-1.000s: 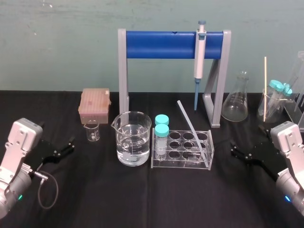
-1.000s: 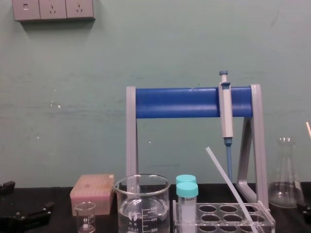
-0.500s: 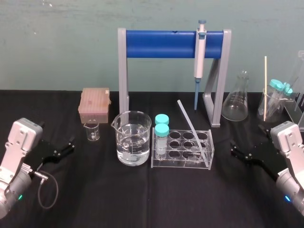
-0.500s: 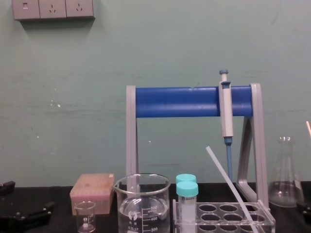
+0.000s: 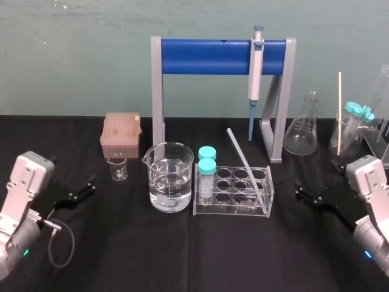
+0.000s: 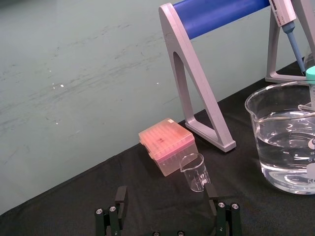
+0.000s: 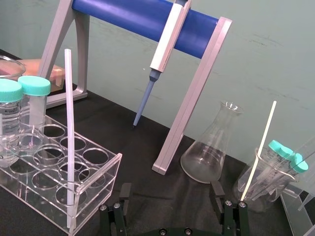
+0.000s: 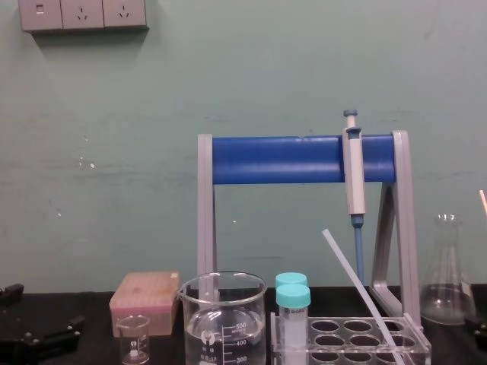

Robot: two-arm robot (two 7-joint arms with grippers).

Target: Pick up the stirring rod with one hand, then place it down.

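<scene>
On the black table (image 5: 182,255) the stirring rod (image 5: 243,160) leans in the rack (image 5: 231,210), left gripper (image 5: 88,185) and right gripper (image 5: 298,189) spread, empty

Field notes for you: graduation numbers read on the large beaker (image 8: 224,315), well to the right of the left gripper (image 5: 90,185): 500, 400, 300, running down the glass. The front teal-capped tube (image 8: 292,323), just past the beaker from that gripper, carries dark print too small to read. The small beaker (image 8: 135,340), nearest the gripper, has faint marks, illegible
</scene>
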